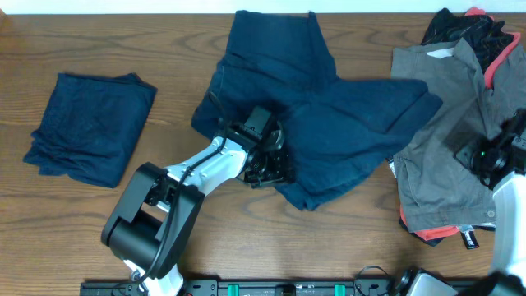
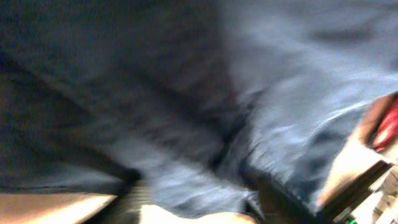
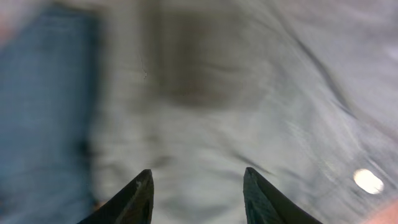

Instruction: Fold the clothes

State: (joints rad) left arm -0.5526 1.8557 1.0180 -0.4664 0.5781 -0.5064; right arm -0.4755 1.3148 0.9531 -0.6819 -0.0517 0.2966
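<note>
A large navy blue garment [image 1: 320, 123] lies spread and crumpled in the middle of the table. My left gripper [image 1: 271, 164] is down on its lower left part. The left wrist view is blurred and filled with the navy fabric [image 2: 186, 124], so its fingers cannot be made out. A folded navy piece [image 1: 90, 127] lies at the left. A grey garment lies at the right, with black [image 1: 464, 33] and coral-red [image 1: 501, 66] items behind it. My right gripper [image 3: 196, 180] is open and empty above the grey garment [image 3: 249, 93]; it also shows in the overhead view [image 1: 493, 156].
The wooden table [image 1: 123, 33] shows at the far left and along the front. A coral-red edge [image 1: 436, 234] peeks from under the grey garment near the front right edge. The left arm's base [image 1: 207, 289] stands at the front.
</note>
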